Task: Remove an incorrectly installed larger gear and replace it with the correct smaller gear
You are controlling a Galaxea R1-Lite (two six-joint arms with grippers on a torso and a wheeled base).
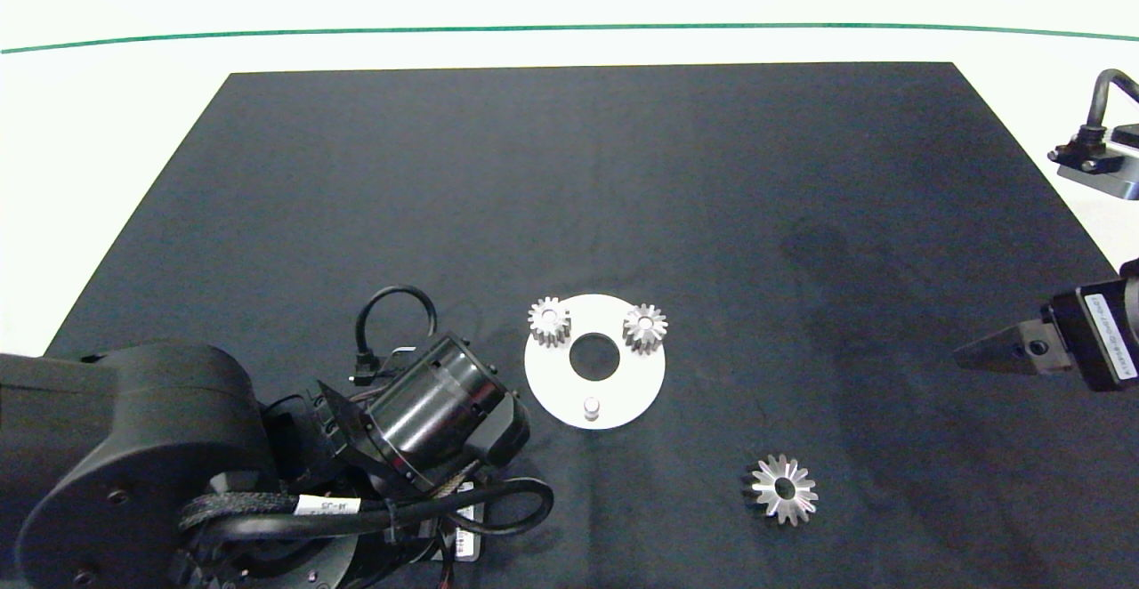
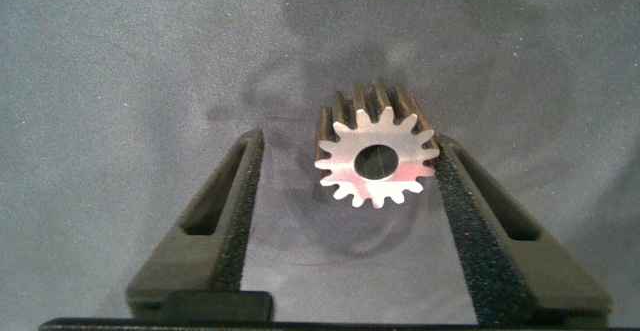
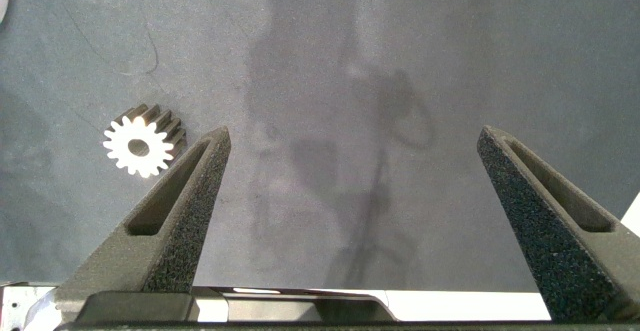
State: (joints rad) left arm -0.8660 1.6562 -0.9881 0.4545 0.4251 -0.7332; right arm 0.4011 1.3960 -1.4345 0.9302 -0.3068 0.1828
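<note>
Between the left gripper's parted jaws near the bench's front-left corner lies a small blunt-toothed silver gear, one pad touching. Long-toothed shiny larger gear rests near the front edge; right gripper gapes empty.

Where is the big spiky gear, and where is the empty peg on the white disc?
larger gear (image 1: 781, 489): head view, on its shiny face beside the centre hole.
empty peg (image 1: 591, 407): head view, on the peg's top.
</note>
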